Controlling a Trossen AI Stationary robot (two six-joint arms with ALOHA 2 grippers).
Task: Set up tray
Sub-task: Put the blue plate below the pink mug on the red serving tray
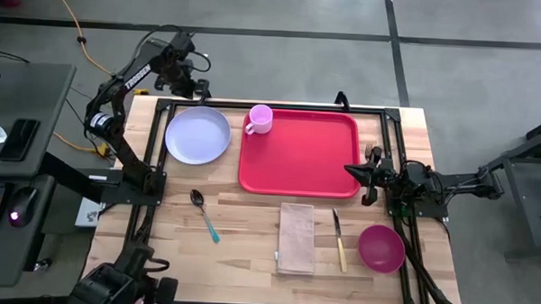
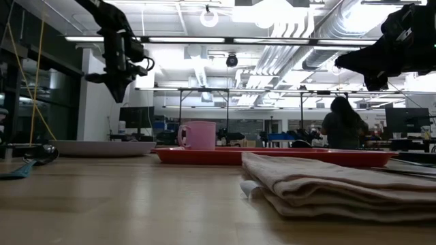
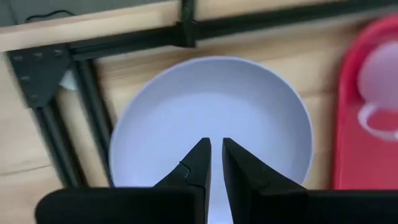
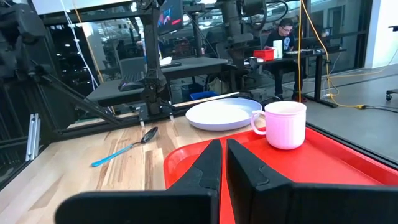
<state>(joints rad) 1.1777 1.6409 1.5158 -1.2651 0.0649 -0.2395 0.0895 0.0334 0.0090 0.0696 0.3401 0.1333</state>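
Pale wooden tabletop (image 1: 250, 232) filled the scene. At far left, the left gripper (image 1: 199, 88) hovered above the lavender plate (image 1: 198, 135), fingers nearly together, empty. Centre-back lay the red tray (image 1: 302, 158) carrying a pink mug (image 1: 259, 119). The right gripper (image 1: 355, 172) hung over the tray's right edge, fingers nearly closed, holding nothing.

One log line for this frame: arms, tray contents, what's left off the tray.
left gripper: slightly open, above lavender round plate | right gripper: shut, over red plastic tray edge | on tray: pink mug

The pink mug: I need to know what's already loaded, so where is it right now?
In the high view the pink mug stands in the far left corner of the tray, right beside the lavender plate.
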